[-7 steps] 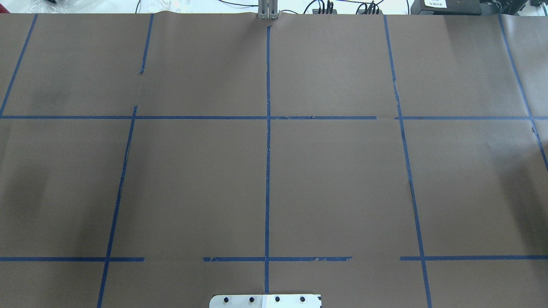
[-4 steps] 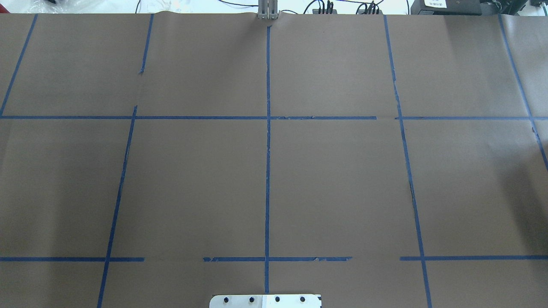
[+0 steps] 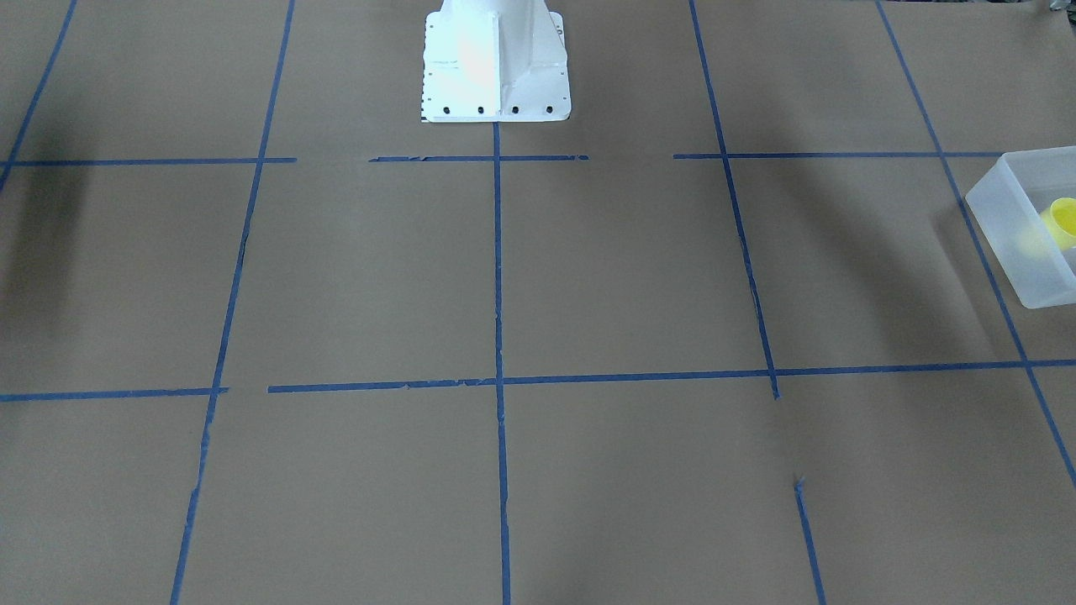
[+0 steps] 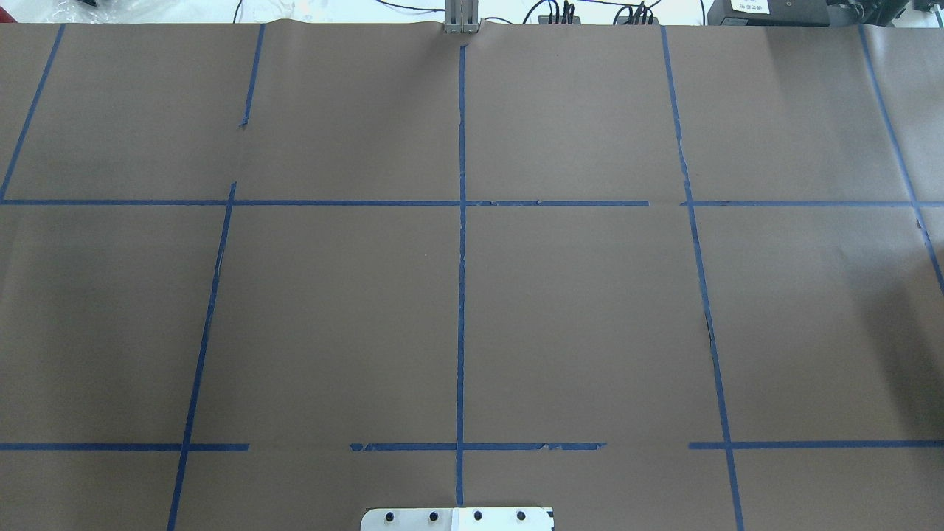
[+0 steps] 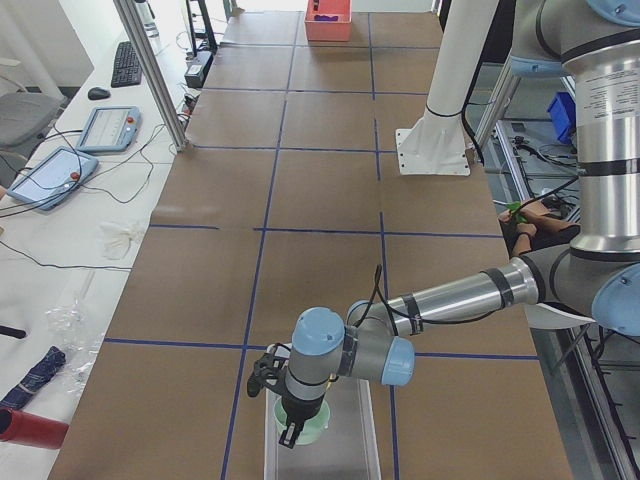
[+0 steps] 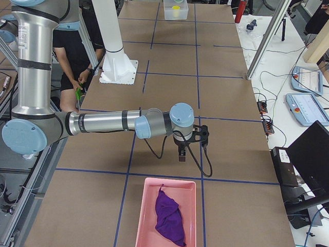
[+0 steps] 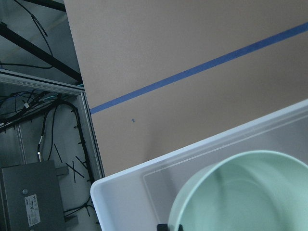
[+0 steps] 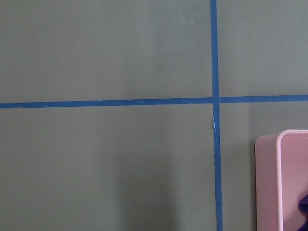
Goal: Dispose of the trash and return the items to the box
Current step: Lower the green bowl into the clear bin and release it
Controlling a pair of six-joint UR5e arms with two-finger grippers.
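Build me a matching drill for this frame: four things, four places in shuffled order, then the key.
Things
1. yellow cup
2. mint-green bowl
3. purple cloth
4. right gripper

Places
A. in the pink tray
B. over bare brown paper, just short of the tray
C. directly under the left gripper
D. in the frosted tub, showing through its wall

Pairs: 1-D, 2-C, 3-A, 4-B
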